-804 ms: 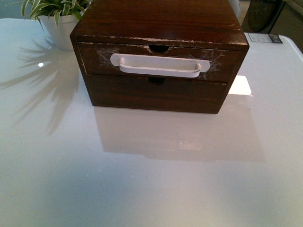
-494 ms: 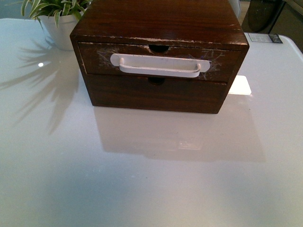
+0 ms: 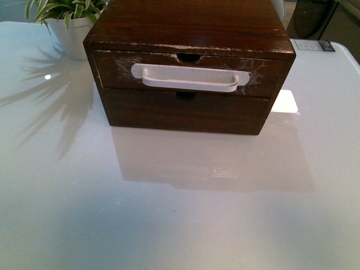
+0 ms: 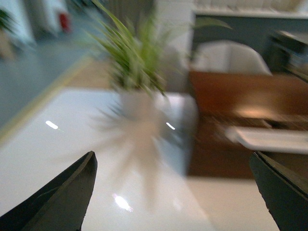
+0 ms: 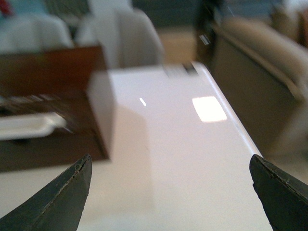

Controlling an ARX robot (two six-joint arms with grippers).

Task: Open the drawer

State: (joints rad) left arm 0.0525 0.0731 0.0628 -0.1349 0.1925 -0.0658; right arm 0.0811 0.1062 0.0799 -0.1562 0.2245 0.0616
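Observation:
A dark brown wooden box (image 3: 191, 28) stands on the white table (image 3: 169, 202) in the front view. Its top drawer (image 3: 112, 70) has a wide white bar handle (image 3: 188, 77), a semicircular notch and whitish scuffs. It sits nearly shut. Below it is a plain handle-less drawer front (image 3: 185, 112). Neither gripper shows in the front view. My left gripper (image 4: 175, 192) is open and empty over the table, short of the box; the handle (image 4: 269, 138) shows blurred there. My right gripper (image 5: 171, 192) is open and empty, with the handle (image 5: 26, 126) off to one side.
A white pot with a spiky green plant (image 3: 70, 19) stands at the back left beside the box; it shows blurred in the left wrist view (image 4: 137, 72). The table's right edge (image 5: 240, 130) borders a tan sofa (image 5: 269, 62). A chair (image 5: 127, 38) stands behind the table.
Nothing has visibly changed in the front view; the box and drawer stay put.

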